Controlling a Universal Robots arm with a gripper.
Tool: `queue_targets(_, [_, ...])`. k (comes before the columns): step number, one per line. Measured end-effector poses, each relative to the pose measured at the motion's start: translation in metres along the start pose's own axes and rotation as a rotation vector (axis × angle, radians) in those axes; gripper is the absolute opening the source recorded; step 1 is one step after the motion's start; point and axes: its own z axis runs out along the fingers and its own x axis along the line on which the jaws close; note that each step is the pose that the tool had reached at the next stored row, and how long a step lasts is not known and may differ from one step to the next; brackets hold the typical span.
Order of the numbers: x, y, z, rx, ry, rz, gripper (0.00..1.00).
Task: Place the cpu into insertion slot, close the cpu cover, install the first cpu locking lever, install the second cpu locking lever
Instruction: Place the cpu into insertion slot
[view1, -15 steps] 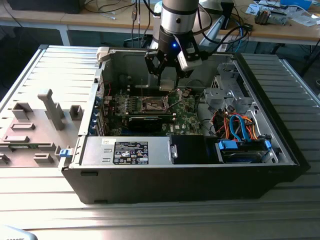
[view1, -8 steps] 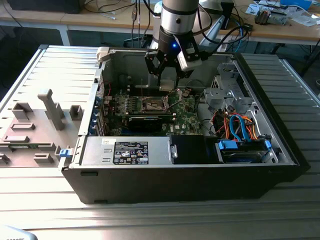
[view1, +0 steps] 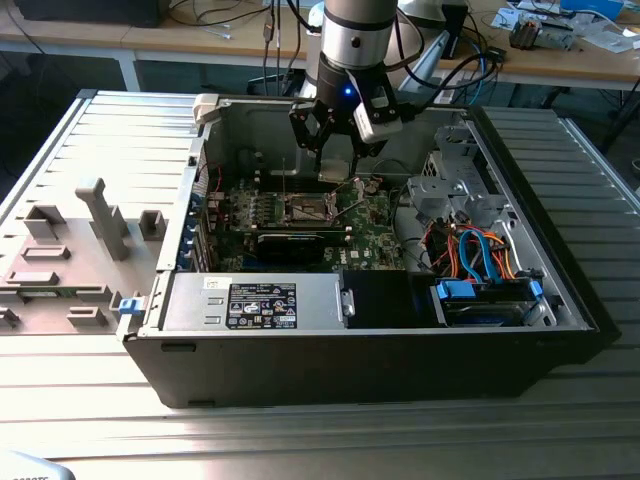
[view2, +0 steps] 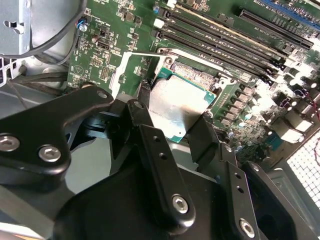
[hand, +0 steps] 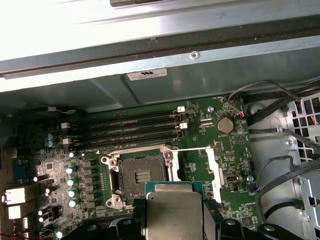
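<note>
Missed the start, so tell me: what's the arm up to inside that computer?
The gripper is shut on the cpu, holding it by its edges above the motherboard inside the open computer case. The insertion slot lies open with its dark centre bare; the cpu is not yet in it.

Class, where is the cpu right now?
In both wrist views the cpu is held in the gripper, over the motherboard and right beside the open insertion slot, not yet seated in it.
</note>
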Motion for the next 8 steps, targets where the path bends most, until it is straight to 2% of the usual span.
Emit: queue_targets(8, [0.0000, -0.0001, 0.0012, -0.0003, -0.0013, 0.021, 0.54])
